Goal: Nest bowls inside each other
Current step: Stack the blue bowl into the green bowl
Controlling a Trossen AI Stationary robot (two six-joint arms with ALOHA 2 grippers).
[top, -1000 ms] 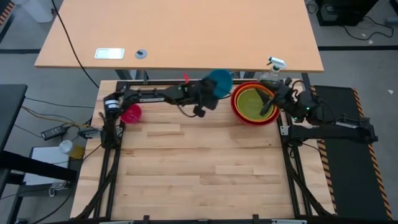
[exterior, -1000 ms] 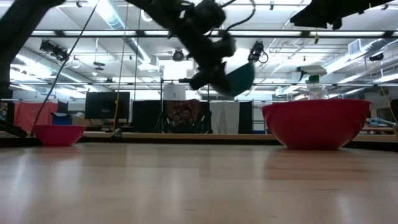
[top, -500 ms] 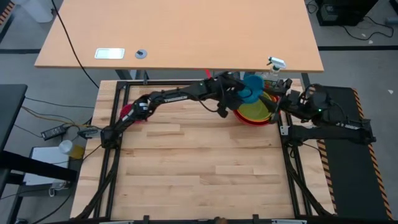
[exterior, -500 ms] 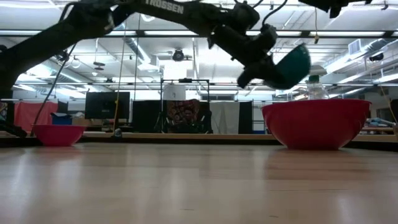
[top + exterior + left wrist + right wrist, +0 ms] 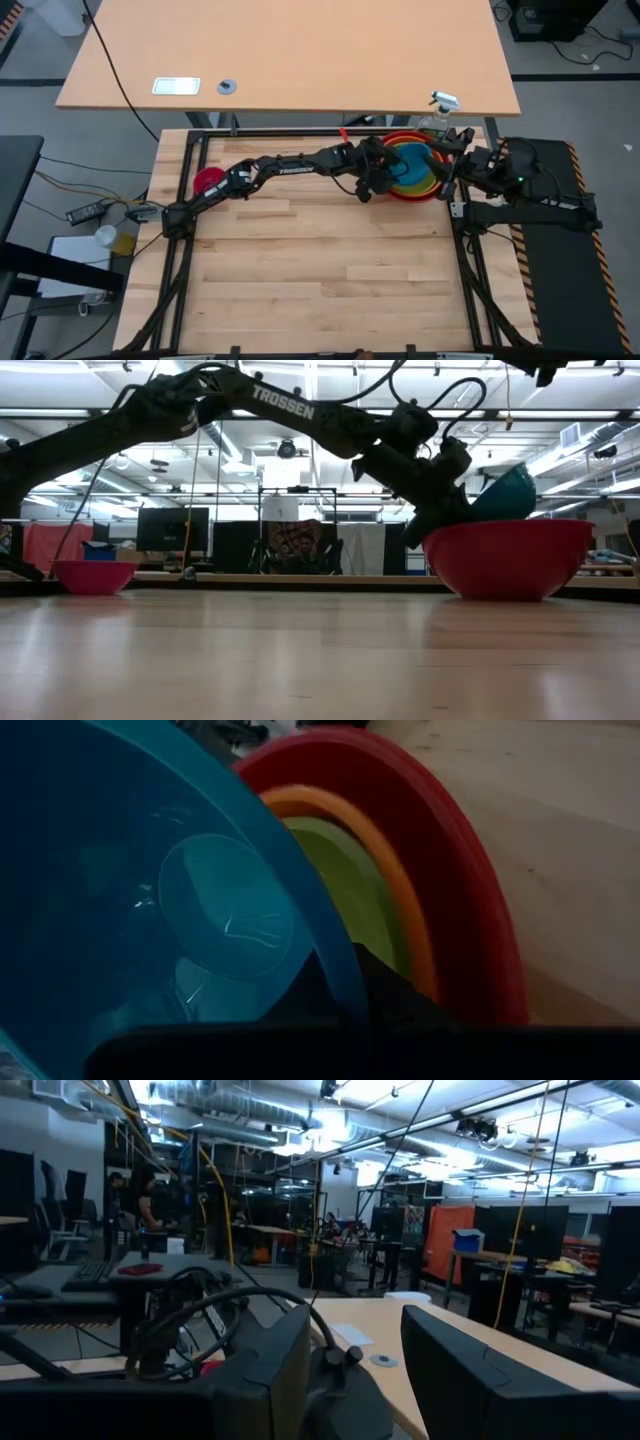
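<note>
A red bowl (image 5: 432, 188) stands at the table's far right, with an orange bowl (image 5: 395, 885) and a lime green bowl (image 5: 350, 885) nested in it. My left gripper (image 5: 378, 176) reaches over from the left, shut on the blue bowl (image 5: 408, 165), which is tilted over this stack. The bowl's lower part dips behind the red rim (image 5: 505, 525). The pink bowl (image 5: 208, 181) sits on its base at the far left. My right gripper (image 5: 456, 158) is open, just right of the stack, and touches nothing. My left gripper holds the blue bowl by its rim (image 5: 338, 982) on the side toward the table's left, one finger inside the bowl and one outside. The fingers come from the left, slanting down. The bowl (image 5: 505, 495) is tilted; whether it rests on the green bowl I cannot tell.
A spray bottle (image 5: 441, 103) stands just beyond the stack at the far right corner. A light wooden desk (image 5: 290, 50) lies past the table's far edge. The wide plank surface (image 5: 320, 270) spreads toward the near edge.
My left gripper has carried the blue bowl from the far middle toward the table's right edge and down onto the stack, tipping downward as it went. The bowl now dips into the red bowl's mouth. My right gripper has drawn back from the stack's right rim.
</note>
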